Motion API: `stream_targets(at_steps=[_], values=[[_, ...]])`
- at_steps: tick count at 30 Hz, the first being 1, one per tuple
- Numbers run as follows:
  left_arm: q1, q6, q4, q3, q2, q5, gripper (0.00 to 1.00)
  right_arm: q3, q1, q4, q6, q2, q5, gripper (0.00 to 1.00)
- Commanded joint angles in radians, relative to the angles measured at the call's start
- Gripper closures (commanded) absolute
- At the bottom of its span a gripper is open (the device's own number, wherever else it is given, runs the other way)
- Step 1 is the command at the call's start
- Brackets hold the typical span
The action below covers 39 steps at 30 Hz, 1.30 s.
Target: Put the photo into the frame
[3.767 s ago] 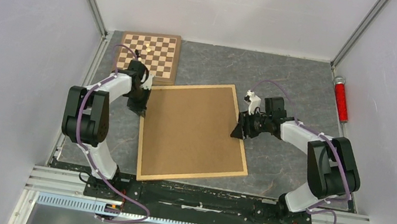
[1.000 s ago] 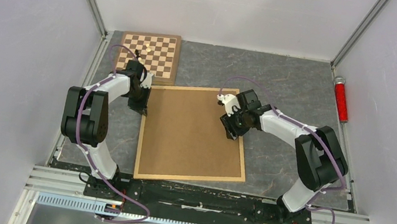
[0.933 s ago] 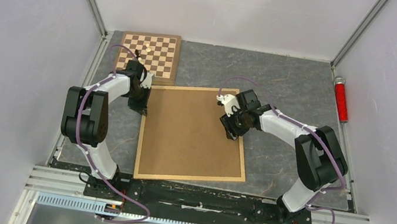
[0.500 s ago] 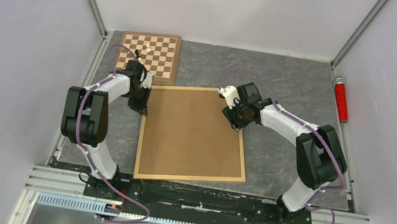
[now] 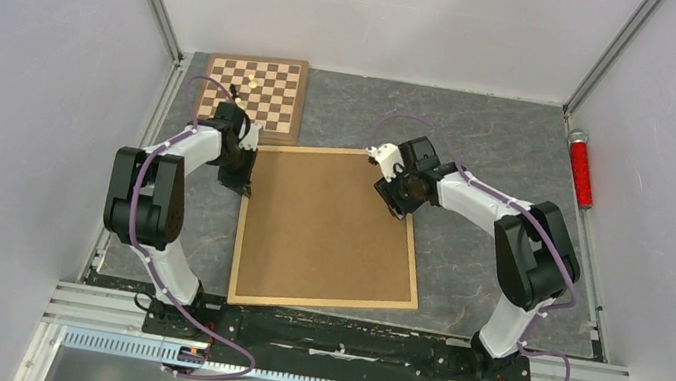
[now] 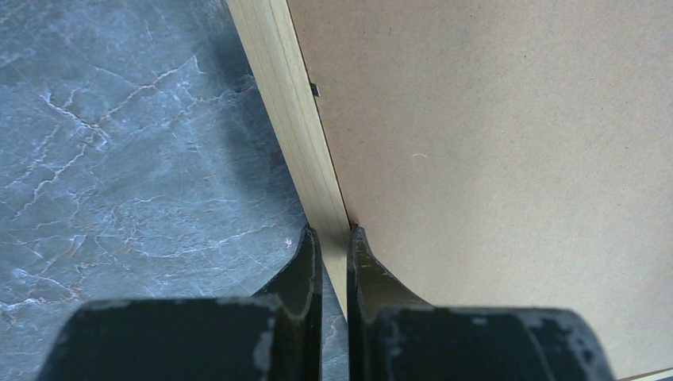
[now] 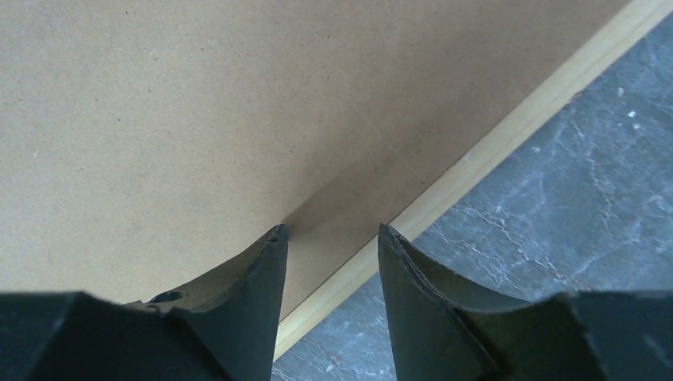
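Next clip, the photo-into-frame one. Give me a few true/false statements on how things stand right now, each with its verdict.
1. The frame lies flat with its brown backing facing up. True.
2. The right gripper is shut. False: its jaws stand apart over the frame's right border, with nothing between them.
3. The left gripper pinches the frame's left border. True.
4. The red cylinder lies on the chessboard. False: it lies at the right edge of the table, far from the chessboard.
5. The chessboard sits in the table's far left corner. True.
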<state>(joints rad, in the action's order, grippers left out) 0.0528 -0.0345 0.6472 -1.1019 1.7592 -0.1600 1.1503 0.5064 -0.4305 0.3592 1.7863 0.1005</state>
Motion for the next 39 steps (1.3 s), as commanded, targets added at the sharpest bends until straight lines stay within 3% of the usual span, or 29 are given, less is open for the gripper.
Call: stream_targets(at_steps=[1,7,14,26,39], values=[[0.030,-0.029,-0.016,0.050,0.043,-0.082,0.98,0.007,0.001,0.030,-0.015,0.029,0.061,0.51],[0.030,-0.029,-0.015,0.048,0.043,-0.079,0.98,-0.075,0.003,0.052,-0.034,0.065,0.118,0.53],[0.030,-0.031,-0.012,0.048,0.043,-0.081,0.98,-0.110,0.005,0.041,-0.017,0.133,0.079,0.53],[0.030,-0.040,-0.011,0.051,0.043,-0.078,0.98,0.023,-0.015,-0.110,0.055,0.310,0.128,0.55],[0.030,-0.051,-0.009,0.051,0.043,-0.074,0.98,0.214,-0.078,-0.172,0.073,0.379,0.121,0.52]])
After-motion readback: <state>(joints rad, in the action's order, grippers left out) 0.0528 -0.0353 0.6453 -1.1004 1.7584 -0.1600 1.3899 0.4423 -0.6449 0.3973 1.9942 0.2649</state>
